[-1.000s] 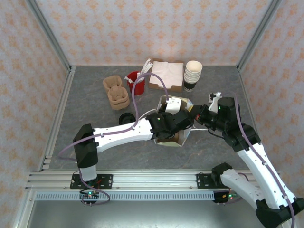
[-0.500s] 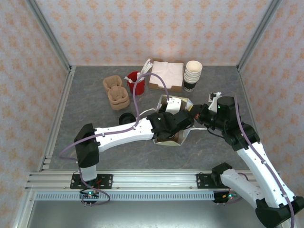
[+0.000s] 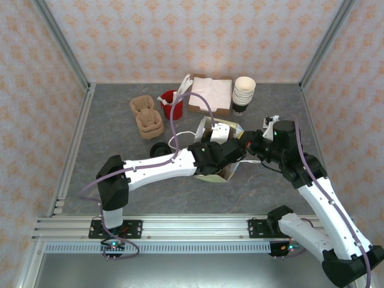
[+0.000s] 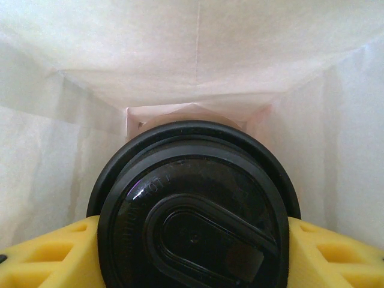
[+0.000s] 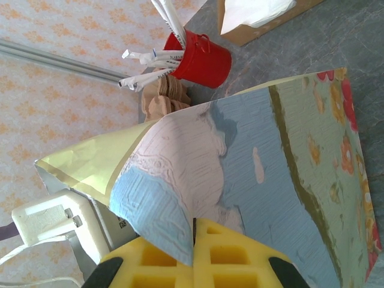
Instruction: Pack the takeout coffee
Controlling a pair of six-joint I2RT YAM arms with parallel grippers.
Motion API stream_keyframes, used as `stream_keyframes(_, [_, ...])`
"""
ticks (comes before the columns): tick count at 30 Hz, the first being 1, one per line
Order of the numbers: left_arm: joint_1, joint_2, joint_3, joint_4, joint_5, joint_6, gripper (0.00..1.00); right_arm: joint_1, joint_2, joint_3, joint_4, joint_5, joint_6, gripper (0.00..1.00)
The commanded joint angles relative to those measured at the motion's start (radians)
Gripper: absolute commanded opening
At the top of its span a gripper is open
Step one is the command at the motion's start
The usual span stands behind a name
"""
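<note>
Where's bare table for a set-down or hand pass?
Bare: left strip between side rail and cup carriers; near table in front of the paper bag, between the arm bases. Crowded: back row (red stirrer pot, napkin box, cup stack) and the middle, where right fingers pinch the bag and left fingers hold the takeout coffee inside it.

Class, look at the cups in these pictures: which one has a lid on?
The coffee cup inside the paper bag is capped; the stacked cups and the red cup stand open-topped.

Top view bright, even, shadows faint. On takeout coffee lid, dull sheen at 10 o'clock; paper bag interior washed-out, soft.
</note>
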Motion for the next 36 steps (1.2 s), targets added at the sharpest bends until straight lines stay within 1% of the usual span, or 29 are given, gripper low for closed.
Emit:
stream_keyframes(1, [0.039,0.056,-0.014,-0.019,-0.017,-0.016,0.61,0.011,-0.001,0.003,-0.031,-0.067,0.0,0.0])
stream_keyframes(5, [0.047,0.057,-0.008,-0.026,0.004,-0.018,0.61,0.005,0.012,0.002,-0.024,-0.071,0.001,0.0])
stream_keyframes(7, [0.054,0.091,0.0,-0.037,0.018,-0.02,0.61,-0.001,0.024,0.004,-0.021,-0.077,0.0,0.0])
stream_keyframes(23, [0.102,0.162,0.062,-0.101,0.124,-0.024,0.61,-0.065,0.114,0.017,-0.012,-0.134,-0.028,0.0])
stream_keyframes(30, [0.123,0.195,0.085,-0.128,0.158,-0.028,0.61,-0.073,0.143,0.03,-0.018,-0.163,-0.071,0.0])
stream_keyframes(36, [0.14,0.22,0.092,-0.124,0.192,-0.024,0.61,-0.079,0.157,0.04,-0.032,-0.162,-0.098,0.0])
